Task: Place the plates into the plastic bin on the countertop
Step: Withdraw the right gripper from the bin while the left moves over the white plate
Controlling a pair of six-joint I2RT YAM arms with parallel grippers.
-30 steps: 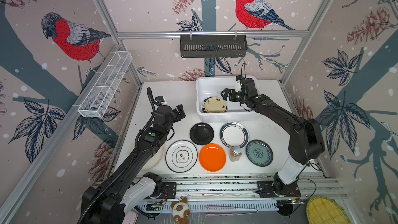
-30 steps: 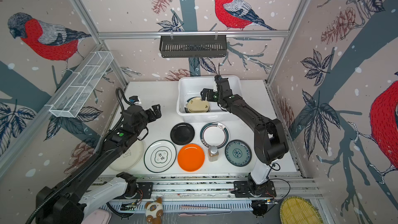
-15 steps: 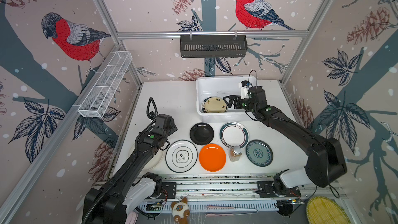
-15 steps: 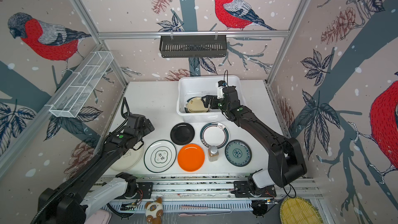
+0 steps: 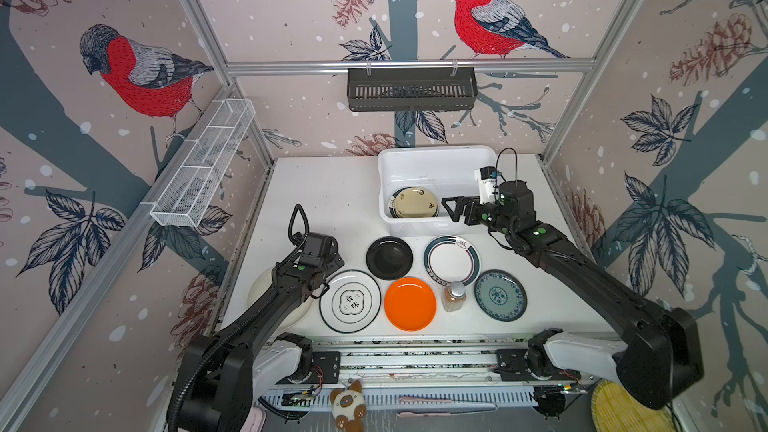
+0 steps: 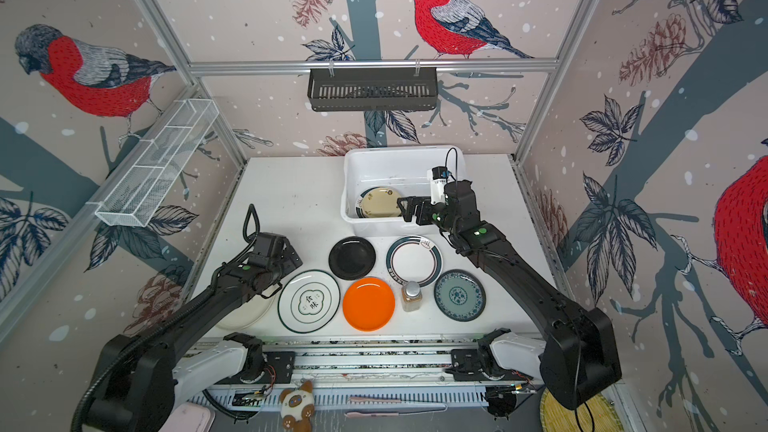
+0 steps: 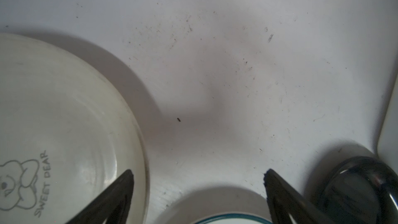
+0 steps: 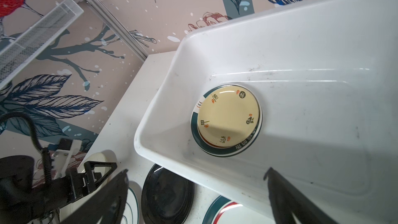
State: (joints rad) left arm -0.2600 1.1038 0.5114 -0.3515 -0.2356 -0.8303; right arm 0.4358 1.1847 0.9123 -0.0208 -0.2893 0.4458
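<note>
Two black arms: left arm (image 5: 266, 317), right arm (image 5: 582, 272); matte, boxy links. Green dot markers (image 5: 540, 231) near wrists. White rounded base housings (image 5: 582, 357). Corrugated black cable (image 8: 36, 138) loops off left wrist. White camera block (image 5: 484, 184) on right wrist. Left end effector (image 7: 198, 172), right end effector (image 8: 197, 170): black tapered fingers, triangular cut-outs.

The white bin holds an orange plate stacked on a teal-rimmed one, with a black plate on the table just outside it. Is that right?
Not quite. The right wrist view shows the plate on top in the plastic bin is a cream plate, not orange; the orange plate lies on the countertop. It does rest on a teal-rimmed plate, and the black plate sits outside the bin.
</note>
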